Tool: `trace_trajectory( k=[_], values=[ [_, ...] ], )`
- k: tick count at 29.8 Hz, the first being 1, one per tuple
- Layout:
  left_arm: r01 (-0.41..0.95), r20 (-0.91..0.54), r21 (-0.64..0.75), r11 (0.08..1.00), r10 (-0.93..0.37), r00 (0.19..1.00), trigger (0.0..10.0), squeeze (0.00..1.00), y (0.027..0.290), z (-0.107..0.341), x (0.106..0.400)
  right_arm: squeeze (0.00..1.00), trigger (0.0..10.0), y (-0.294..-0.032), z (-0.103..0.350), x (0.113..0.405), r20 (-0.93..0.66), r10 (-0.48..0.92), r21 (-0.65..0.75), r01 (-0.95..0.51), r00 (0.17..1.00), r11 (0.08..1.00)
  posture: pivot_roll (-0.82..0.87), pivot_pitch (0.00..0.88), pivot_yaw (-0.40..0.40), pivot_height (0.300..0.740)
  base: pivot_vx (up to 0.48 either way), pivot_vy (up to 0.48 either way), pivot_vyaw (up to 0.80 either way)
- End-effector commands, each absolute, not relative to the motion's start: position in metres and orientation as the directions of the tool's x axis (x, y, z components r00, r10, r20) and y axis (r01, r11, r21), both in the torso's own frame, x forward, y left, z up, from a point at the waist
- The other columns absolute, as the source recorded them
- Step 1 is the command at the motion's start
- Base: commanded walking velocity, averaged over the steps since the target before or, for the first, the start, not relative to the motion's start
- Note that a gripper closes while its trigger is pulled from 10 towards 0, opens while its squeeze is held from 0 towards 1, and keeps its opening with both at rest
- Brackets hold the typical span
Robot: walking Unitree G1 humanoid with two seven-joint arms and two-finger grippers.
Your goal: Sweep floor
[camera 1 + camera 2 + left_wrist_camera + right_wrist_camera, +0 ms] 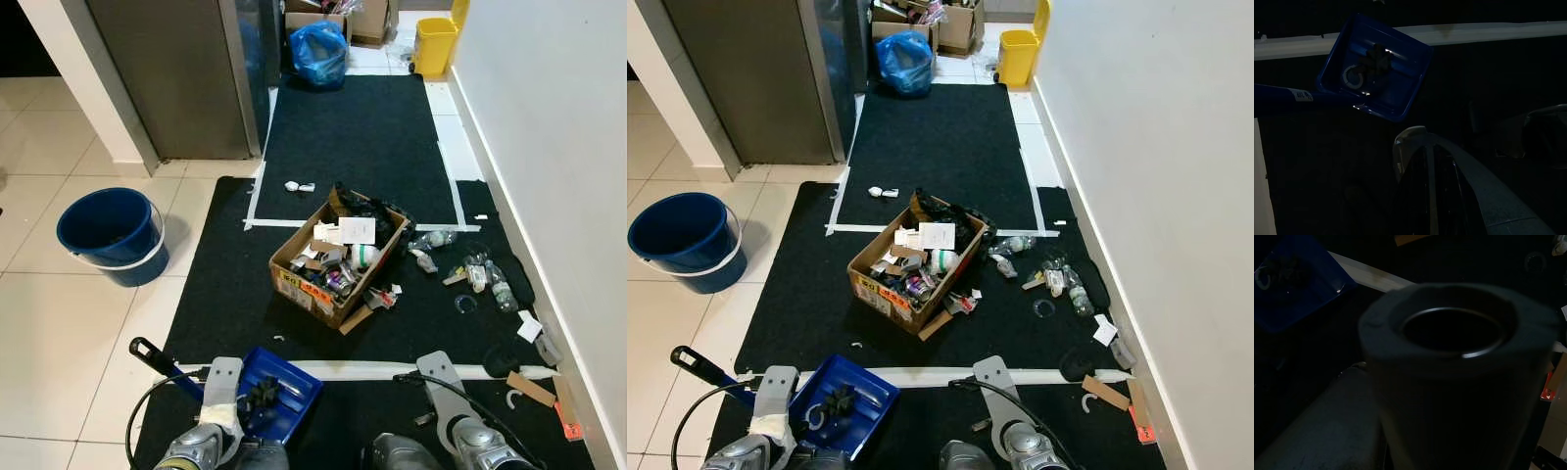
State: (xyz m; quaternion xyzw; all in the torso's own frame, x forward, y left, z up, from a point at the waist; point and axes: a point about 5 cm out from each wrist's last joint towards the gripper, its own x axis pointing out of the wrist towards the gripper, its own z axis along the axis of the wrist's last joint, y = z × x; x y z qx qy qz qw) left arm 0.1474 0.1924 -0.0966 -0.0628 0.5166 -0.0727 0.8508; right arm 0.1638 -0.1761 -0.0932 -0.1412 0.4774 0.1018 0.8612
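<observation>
A blue dustpan (284, 387) lies on the black mat (225, 304) at my feet. Its long handle (157, 358) points out to the left over the tiles. Dark scraps and a small white ring sit in the dustpan (1376, 68). My left arm (211, 431) is just behind the pan, and my right arm (456, 416) is lower right. A thick dark tube (1454, 357) with a hollow end stands very close in the right wrist view. Litter (485, 279), small bottles, paper and card among it, is scattered along the right wall.
An open cardboard box (304, 292) full of rubbish sits mid-mat beyond a white tape line (372, 370). A blue bucket (108, 235) stands on the tiles at left. A grey cabinet (176, 78), a blue bag (318, 49) and a yellow bin (433, 44) are farther back.
</observation>
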Motion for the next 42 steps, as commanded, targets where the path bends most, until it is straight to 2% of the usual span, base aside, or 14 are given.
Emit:
trace_trajectory(
  k=[1, 42],
  values=[
    [0.067, -0.871, -0.189, 0.98, -0.198, 0.45, 10.0, 0.0, 0.1898, -0.0969, 0.1476, 0.0, 10.0, -0.1815, -0.0971, 0.1548, -0.877, 0.014, -0.156, -0.311, 0.481, 0.937, 0.17, 0.0, -0.022, 0.74, 0.0, 0.0, 0.0],
    [0.053, -0.87, -0.196, 0.979, -0.199, 0.452, 10.0, 0.0, 0.1899, -0.0973, 0.1463, 0.0, 10.0, -0.179, -0.099, 0.1505, -0.882, 0.018, -0.148, -0.312, 0.472, 0.938, 0.17, 0.0, -0.019, 0.74, 0.0, 0.0, 0.0]
  ],
)
